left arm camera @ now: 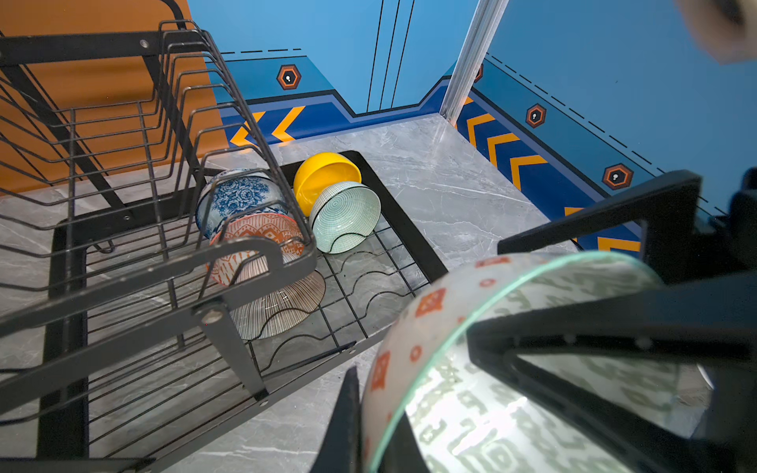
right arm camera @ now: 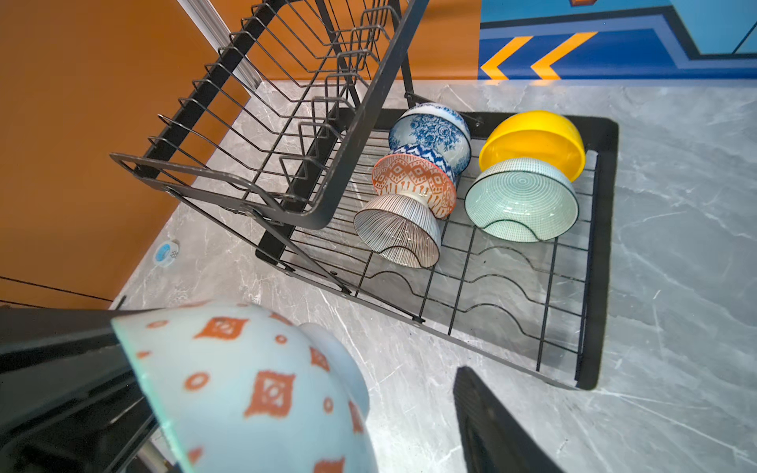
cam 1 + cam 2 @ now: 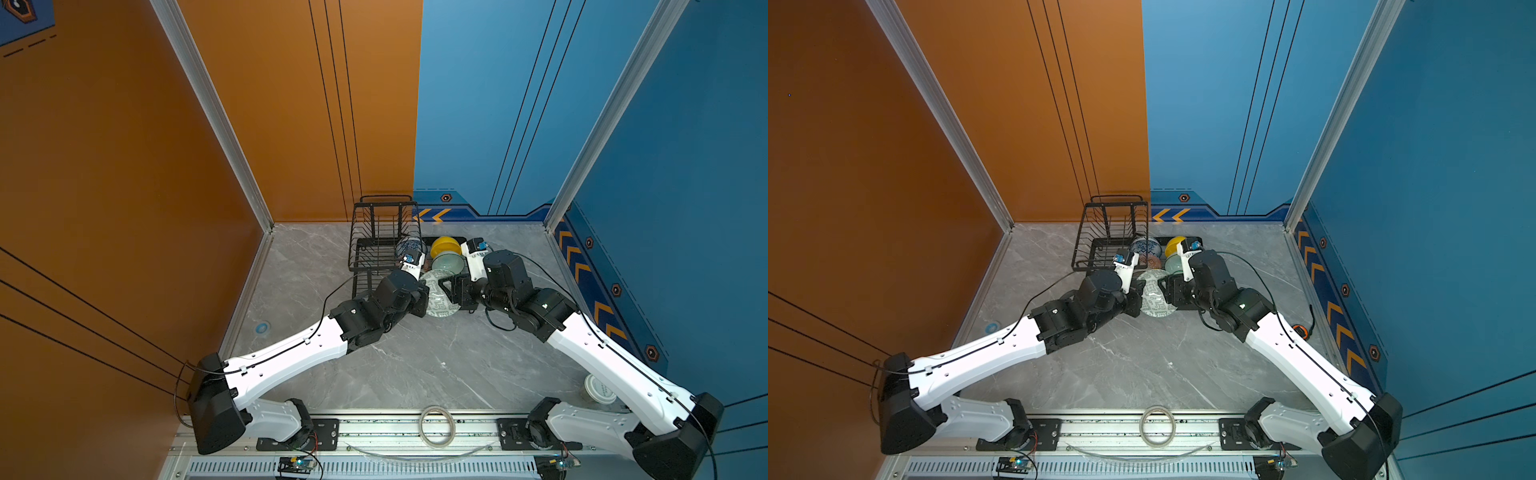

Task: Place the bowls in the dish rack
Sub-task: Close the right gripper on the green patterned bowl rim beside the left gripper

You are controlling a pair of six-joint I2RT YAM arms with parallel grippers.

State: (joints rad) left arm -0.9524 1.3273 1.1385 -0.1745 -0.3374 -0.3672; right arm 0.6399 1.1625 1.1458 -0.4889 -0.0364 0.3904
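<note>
The green-white maze-patterned bowl hangs on edge over the table, just in front of the dish rack. My left gripper is shut on its rim. My right gripper straddles the same bowl with its jaws open. One of its fingers stands clear of the bowl's outside, and the bowl hides the other. On the rack's lower tray lean the blue floral, yellow, orange diamond, striped and pale green bowls.
The rack's raised wire basket stands left of the bowls. Bare wavy slots lie in front of them. A tape ring sits on the front rail and a white lidded tub stands near the right arm's base. Walls close in on three sides.
</note>
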